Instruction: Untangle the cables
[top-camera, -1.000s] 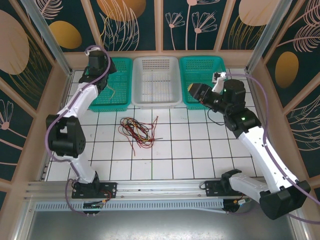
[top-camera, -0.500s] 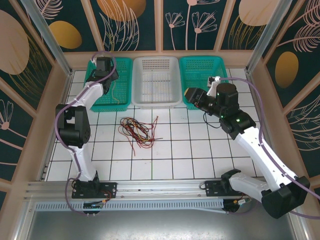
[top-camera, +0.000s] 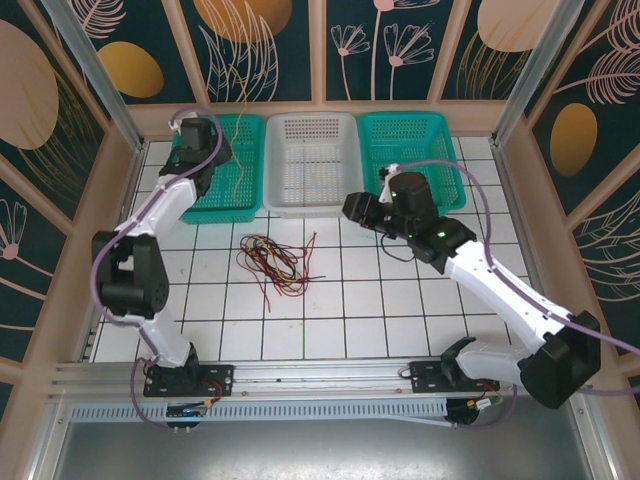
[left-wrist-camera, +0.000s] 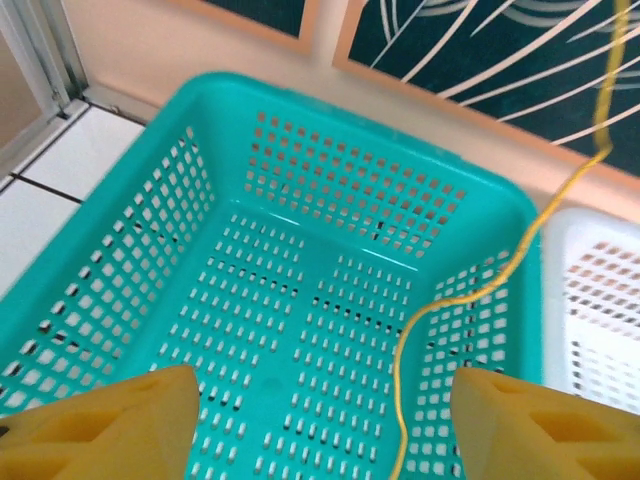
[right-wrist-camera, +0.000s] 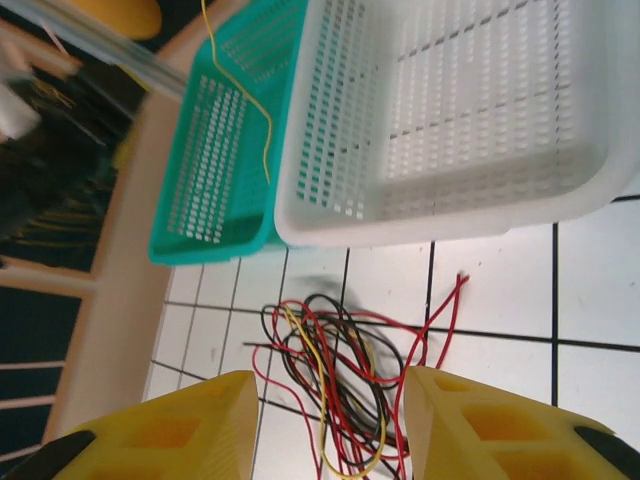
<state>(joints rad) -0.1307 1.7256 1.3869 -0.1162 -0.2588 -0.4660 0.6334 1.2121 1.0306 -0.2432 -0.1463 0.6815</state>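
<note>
Yellow cable (left-wrist-camera: 397, 395), near-vertical (over teal basket (left-wrist-camera: 120, 260))

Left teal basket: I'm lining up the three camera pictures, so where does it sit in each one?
Top external: the left teal basket sits at the back left of the tiled floor.
Left wrist: the left teal basket spans most of the picture, seen from above.
Right wrist: the left teal basket is at the upper left.
Shared landmark: the white basket right beside it.
</note>
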